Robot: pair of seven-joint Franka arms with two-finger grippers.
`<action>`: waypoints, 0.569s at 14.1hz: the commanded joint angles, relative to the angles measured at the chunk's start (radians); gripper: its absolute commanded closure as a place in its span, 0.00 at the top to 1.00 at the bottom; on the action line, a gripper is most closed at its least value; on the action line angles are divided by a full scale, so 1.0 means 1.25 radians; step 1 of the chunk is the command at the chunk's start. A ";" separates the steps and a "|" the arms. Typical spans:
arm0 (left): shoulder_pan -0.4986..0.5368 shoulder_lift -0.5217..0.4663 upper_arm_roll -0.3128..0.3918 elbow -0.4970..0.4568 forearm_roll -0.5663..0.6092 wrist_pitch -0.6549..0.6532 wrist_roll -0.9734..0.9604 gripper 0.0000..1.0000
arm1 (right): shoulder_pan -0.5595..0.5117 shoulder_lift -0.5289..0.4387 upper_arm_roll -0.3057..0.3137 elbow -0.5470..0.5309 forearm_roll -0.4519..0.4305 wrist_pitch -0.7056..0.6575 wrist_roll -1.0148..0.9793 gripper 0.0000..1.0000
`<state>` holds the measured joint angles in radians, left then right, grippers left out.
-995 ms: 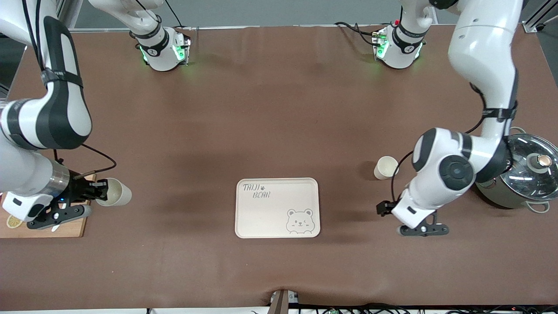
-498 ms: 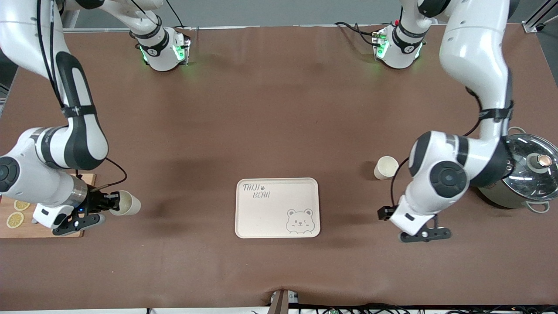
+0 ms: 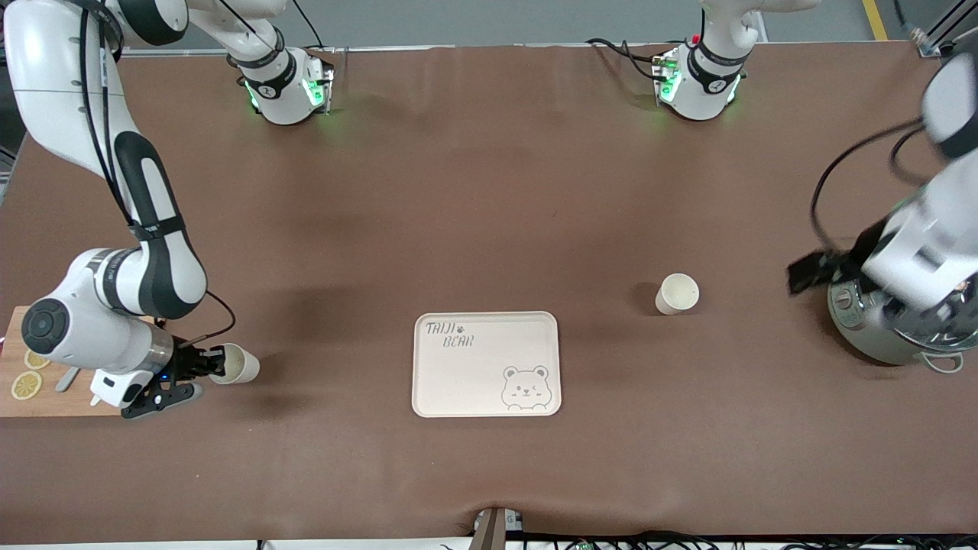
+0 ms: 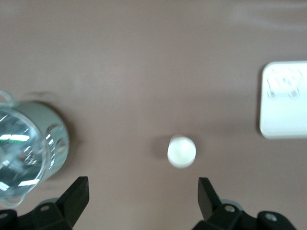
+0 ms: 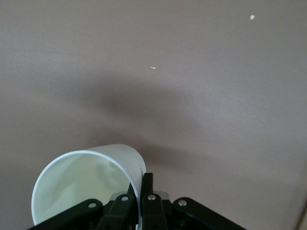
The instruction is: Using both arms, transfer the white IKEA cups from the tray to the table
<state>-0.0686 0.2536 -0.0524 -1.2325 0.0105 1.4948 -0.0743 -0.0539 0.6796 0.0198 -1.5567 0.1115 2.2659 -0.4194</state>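
One white cup stands upright on the brown table between the bear tray and the pot; it also shows in the left wrist view. My left gripper is high in the air beside the pot, blurred, and open and empty in its own view. My right gripper is shut on the rim wall of the second white cup, holding it tilted just above the table toward the right arm's end. In the right wrist view the fingers pinch the cup's wall.
A cream bear tray lies in the table's middle near the front camera, also in the left wrist view. A grey-green pot with glass lid stands under the left arm. A wooden board with lemon slices lies beside the right gripper.
My right gripper carried its cup toward the tray and lower. My left arm swung up from the table beside the standing cup to over the pot.
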 commanded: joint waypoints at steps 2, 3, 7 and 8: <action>-0.008 -0.146 0.068 -0.139 -0.067 -0.023 0.097 1.00 | 0.009 -0.010 0.005 -0.052 0.026 0.064 -0.004 0.00; -0.010 -0.165 0.070 -0.177 -0.072 -0.009 0.106 1.00 | 0.009 -0.009 0.005 -0.052 0.032 0.064 -0.004 0.00; -0.018 -0.224 0.066 -0.283 -0.075 0.056 0.106 1.00 | 0.016 0.004 0.005 -0.052 0.036 0.069 -0.004 0.00; -0.008 -0.220 0.060 -0.283 -0.076 0.057 0.106 1.00 | 0.016 0.005 0.005 -0.052 0.035 0.071 -0.004 0.00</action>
<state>-0.0841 0.0242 0.0255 -1.5222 -0.0665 1.5325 0.0457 -0.0389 0.6861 0.0264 -1.6137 0.1335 2.3404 -0.4190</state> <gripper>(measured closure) 0.000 0.965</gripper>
